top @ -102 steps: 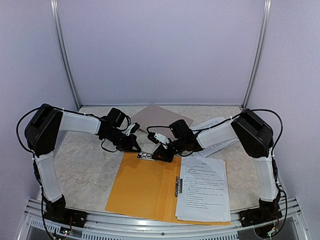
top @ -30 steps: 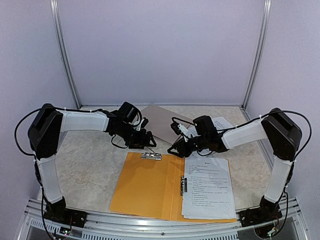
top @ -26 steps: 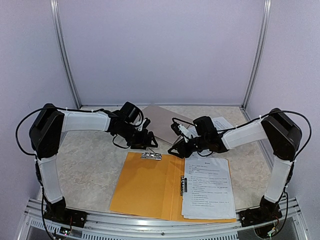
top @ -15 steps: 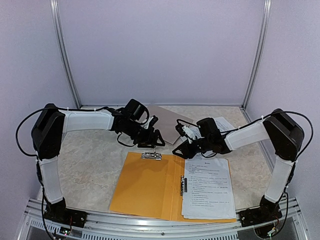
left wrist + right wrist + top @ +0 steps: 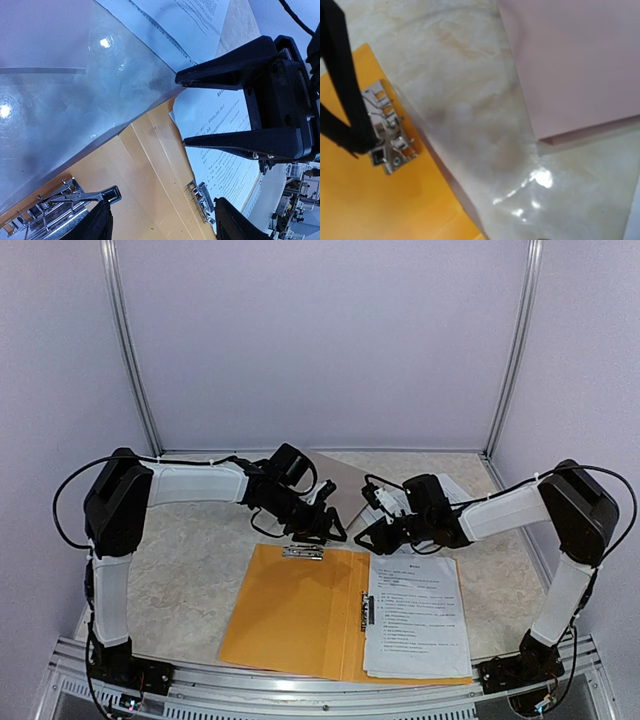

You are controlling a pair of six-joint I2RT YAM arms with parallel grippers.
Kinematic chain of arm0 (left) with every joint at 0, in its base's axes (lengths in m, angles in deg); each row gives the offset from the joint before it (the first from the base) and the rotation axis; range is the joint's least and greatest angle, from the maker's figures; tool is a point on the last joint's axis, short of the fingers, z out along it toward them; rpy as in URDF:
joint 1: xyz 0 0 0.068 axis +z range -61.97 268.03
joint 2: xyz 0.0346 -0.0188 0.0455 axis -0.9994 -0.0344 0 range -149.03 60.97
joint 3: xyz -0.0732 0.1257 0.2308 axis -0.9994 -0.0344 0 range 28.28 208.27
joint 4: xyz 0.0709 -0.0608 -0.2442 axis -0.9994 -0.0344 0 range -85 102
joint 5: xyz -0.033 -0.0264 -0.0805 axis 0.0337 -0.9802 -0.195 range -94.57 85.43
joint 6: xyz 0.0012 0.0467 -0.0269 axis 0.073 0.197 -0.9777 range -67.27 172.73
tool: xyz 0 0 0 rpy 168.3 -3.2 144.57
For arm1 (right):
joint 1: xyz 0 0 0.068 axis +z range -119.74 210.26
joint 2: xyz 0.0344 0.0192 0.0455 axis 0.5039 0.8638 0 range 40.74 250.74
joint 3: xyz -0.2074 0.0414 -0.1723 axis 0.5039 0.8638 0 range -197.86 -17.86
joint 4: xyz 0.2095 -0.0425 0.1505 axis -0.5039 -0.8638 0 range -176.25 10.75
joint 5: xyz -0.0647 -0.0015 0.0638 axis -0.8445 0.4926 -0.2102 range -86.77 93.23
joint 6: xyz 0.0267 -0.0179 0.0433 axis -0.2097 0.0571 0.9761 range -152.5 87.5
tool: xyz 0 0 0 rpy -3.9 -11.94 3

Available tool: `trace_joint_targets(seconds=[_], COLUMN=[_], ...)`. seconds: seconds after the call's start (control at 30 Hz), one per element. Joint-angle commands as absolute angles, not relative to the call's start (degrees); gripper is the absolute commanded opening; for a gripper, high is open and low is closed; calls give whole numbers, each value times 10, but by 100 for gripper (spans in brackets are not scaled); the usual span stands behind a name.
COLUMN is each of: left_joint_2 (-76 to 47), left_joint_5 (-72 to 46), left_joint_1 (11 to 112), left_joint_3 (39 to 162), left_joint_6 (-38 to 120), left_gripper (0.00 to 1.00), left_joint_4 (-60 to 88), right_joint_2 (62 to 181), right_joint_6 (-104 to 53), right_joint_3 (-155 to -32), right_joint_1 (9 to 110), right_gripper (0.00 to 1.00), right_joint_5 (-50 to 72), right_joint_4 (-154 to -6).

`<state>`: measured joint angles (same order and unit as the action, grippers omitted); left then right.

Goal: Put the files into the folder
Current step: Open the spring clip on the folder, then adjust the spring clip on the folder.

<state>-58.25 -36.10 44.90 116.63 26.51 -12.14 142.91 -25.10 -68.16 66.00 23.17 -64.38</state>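
The left hand [image 5: 328, 530] has been moved rightward, as has the right hand [image 5: 370, 538]; both are held wide, nothing gripped. Below them the folder [image 5: 290, 610] is spread open, files [image 5: 415, 615] laid inside, likely awaiting more.

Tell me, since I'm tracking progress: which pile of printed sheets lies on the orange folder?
The near pile, on the folder's right half. The other sheets lie farther back on the table, partly hidden by the right arm.

Grey-brown board [image 5: 338, 478] flat at the back of the marbled table [image 5: 180, 560], between lilac walls [image 5: 320, 340]
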Motion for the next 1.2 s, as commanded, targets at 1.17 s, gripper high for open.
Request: trace_joint_targets(seconds=[1.17], left_joint_2=[-336], left_joint_5=[-208], left_joint_1=[530], left_joint_3=[910], left_joint_6=[252], left_gripper=[99], left_joint_4=[9], right_joint_2=[1566], right_joint_6=[-205], right_joint_3=[-859], right_joint_1=[720], right_gripper=[43], right_joint_5=[283], right_joint_4=[-658])
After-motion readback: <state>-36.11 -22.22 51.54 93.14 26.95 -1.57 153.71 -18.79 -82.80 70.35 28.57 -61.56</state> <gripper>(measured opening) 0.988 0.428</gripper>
